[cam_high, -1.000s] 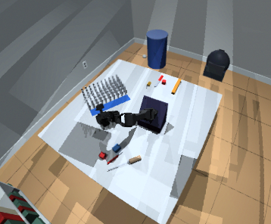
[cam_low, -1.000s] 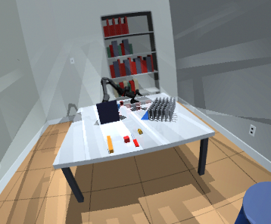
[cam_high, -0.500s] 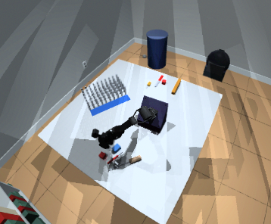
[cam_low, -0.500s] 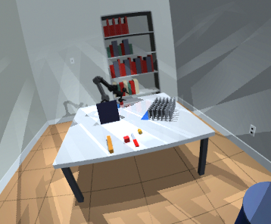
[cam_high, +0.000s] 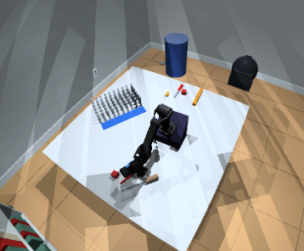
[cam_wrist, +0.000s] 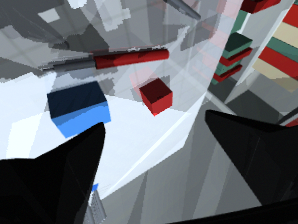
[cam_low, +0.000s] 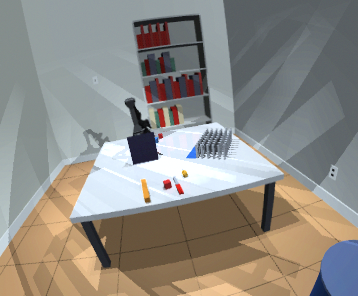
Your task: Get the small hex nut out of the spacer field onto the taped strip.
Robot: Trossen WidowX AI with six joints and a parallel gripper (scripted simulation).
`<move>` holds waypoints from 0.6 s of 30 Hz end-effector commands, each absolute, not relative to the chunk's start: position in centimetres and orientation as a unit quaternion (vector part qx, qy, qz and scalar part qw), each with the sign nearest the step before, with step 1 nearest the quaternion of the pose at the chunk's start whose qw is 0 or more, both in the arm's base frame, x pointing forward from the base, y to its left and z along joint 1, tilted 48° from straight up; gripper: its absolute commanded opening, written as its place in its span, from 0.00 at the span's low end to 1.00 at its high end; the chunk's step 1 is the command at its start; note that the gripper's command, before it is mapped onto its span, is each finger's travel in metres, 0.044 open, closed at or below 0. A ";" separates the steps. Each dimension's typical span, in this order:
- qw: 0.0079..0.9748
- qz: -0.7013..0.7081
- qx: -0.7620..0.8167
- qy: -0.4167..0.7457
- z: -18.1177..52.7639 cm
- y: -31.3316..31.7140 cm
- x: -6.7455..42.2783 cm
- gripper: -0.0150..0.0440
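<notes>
Standing over the near edge of the white table (cam_high: 222, 140), the black arm's parallel-jaw gripper (cam_high: 128, 171) hung with its jaws wide apart and nothing between them. Below it in the wrist view lay a red-handled tool with a grey metal shaft (cam_wrist: 131, 58), a small red cube (cam_wrist: 156, 96) just beside it and a blue block (cam_wrist: 79, 107) a little to the left. In the top view a second tool with a wooden handle (cam_high: 151, 179) lay near these, to the right.

By my judgement the job had hardly begun. No tool was in the grip, and the hand seemed only to be lining up over the tool cluster. The field of upright grey metal spacers (cam_high: 115, 103) stood well apart from the arm, at the far left of the table, every post looking upright as far as I could make out. The blue taped strip (cam_high: 124, 117) along its front edge showed nothing lying on it. The small hex nut itself I could not see in any view; it was presumably among the posts, too small or hidden.

Everything remained: taking a tool, fishing the nut onto the strip, laying the tool outside the field, and backing away open-handed.
</notes>
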State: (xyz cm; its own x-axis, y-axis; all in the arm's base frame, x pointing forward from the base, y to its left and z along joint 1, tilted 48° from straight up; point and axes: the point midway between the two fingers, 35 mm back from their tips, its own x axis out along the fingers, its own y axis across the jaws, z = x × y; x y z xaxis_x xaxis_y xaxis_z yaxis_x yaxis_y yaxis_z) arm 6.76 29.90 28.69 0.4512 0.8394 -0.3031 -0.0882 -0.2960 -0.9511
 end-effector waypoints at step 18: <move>0.121 0.323 -0.704 -0.621 28.3 21.5 -5.9 1.00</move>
